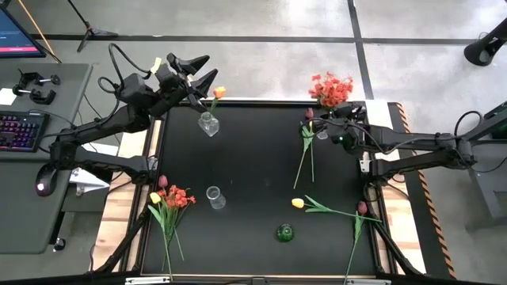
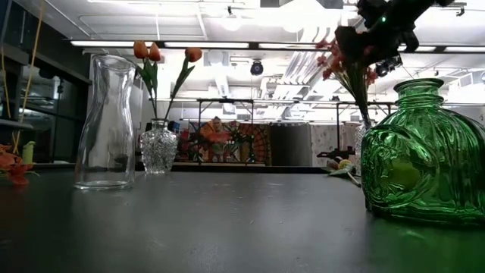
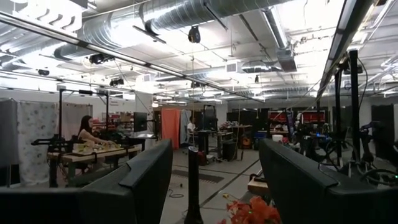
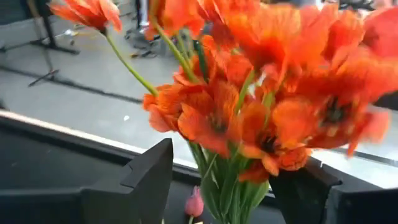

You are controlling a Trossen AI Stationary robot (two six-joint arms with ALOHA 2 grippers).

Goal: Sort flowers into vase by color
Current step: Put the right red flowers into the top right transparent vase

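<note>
My right gripper (image 1: pixel 325 120) is open at the table's far right. Its fingers stand on either side of the stems of the red-orange blossom spray (image 4: pixel 249 106), which stands in a small clear vase (image 1: pixel 321 133). My left gripper (image 1: pixel 210 67) is open and raised beyond the far-left vase (image 1: pixel 207 123), which holds orange tulips (image 1: pixel 219 93). It points level into the room (image 3: pixel 214 186). Loose flowers lie flat on the table: a dark pink tulip (image 1: pixel 309 115), a yellow tulip (image 1: pixel 297 203) and another dark pink tulip (image 1: pixel 361 208). A mixed bunch (image 1: pixel 170 198) lies near left.
An empty clear vase (image 1: pixel 214 198) stands left of the table's middle, and a green glass vase (image 1: pixel 285 233) stands near the near edge. In the low view they stand in front, the clear vase (image 2: pixel 106 121) left and the green vase (image 2: pixel 424 155) right. A desk with a keyboard (image 1: pixel 20 131) stands left of the table.
</note>
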